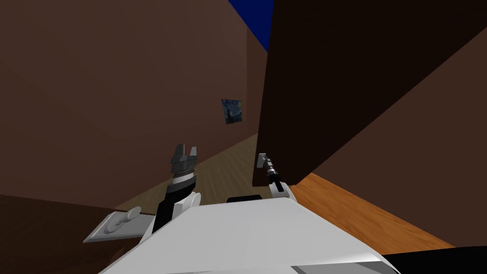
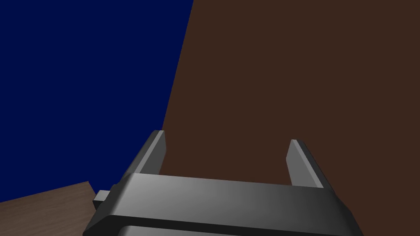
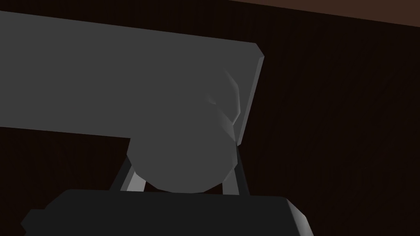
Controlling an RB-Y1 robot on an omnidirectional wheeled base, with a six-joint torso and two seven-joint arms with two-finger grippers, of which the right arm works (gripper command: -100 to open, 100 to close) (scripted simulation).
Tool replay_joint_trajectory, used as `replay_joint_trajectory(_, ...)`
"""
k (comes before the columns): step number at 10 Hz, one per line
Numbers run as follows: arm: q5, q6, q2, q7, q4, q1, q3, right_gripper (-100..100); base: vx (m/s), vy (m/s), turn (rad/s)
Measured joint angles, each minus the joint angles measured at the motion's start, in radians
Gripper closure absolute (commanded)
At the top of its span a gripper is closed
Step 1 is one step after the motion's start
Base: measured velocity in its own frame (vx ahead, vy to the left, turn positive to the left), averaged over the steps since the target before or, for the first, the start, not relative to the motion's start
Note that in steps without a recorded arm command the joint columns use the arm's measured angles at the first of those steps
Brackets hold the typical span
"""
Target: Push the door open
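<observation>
Pinching round grey knob (image 3: pixel 184 159), right end effector (image 3: pixel 182 180) sat against dark brown door (image 1: pixel 333 85), which filled upper right of head view. Knob stood on grey plate (image 3: pixel 123 78) fixed to door. Left end effector (image 2: pixel 226 137) hung left of centre in head view, fingers spread, holding nothing, facing brown wall (image 2: pixel 295 73) beside blue area (image 2: pixel 82 82). Second grey plate with handle (image 1: pixel 114 223) lay at lower left.

My left arm rises beside my chest, forearm nearly upright, and the left tool (image 1: pixel 186 151) points up and forward with its two fingers (image 2: pixel 152 152) standing wide apart. My right arm stretches straight ahead, wrist in line with the forearm, and the right tool (image 1: pixel 262 160) has its fingers (image 3: pixel 132 179) pressed against the two sides of a round grey knob (image 3: pixel 180 155).
</observation>
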Motion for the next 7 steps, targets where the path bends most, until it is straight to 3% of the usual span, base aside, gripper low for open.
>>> replay_joint_trajectory(4, -0.004, -0.003, 0.043, 0.007, -0.002, 0.0, -0.045, 100, 0.146, 0.056, -0.057)
replay_joint_trajectory(5, -0.005, -0.003, 0.043, 0.007, -0.003, -0.001, -0.049, 100, 0.108, 0.044, -0.079)
replay_joint_trajectory(7, -0.013, -0.002, 0.013, 0.009, 0.012, -0.008, -0.069, 100, 0.169, 0.086, -0.085)
